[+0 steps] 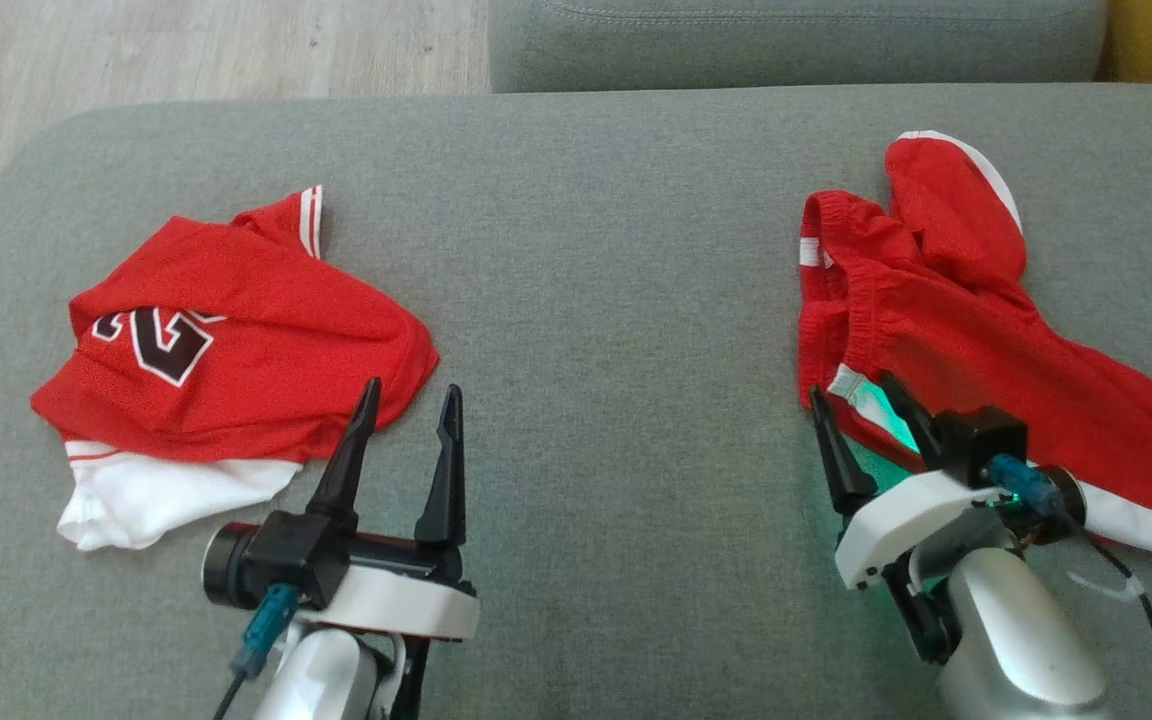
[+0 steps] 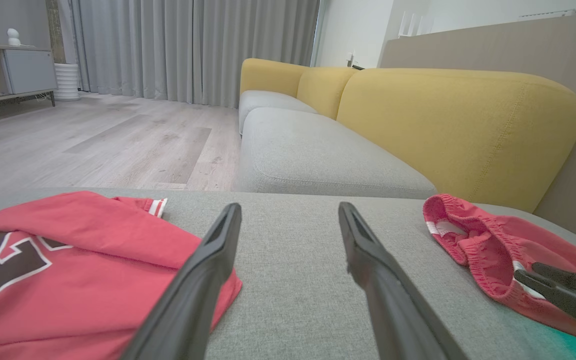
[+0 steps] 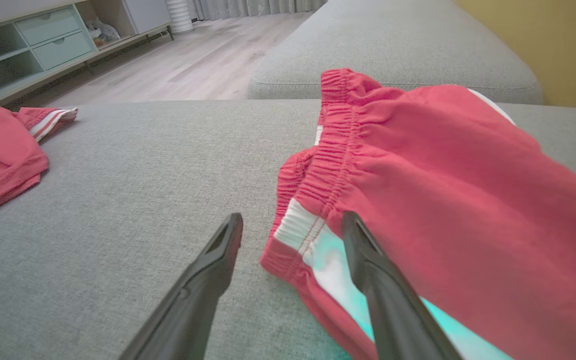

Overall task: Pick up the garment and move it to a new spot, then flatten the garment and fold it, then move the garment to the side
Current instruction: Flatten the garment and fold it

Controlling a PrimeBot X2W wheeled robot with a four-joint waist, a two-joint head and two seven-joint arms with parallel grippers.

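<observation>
Where left wrist view reaches, shorts (image 2: 483, 245), curtains (image 2: 193, 50)

i'm wearing black, white and silver
my left gripper (image 1: 412, 390) and right gripper (image 1: 851, 386) are carrying long black fingers (image 1: 344, 455), white shells (image 1: 898, 528), teal-plugged cables (image 1: 269, 617).

Grey sofa seat (image 1: 616, 300), yellow backrest (image 2: 458, 125), wooden floor (image 2: 93, 145), curtains (image 2: 193, 45)

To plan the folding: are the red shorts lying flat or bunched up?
Bunched up. The red shorts lie rumpled on the grey cushion, their elastic waistband gaping open and the cloth creased.
</observation>
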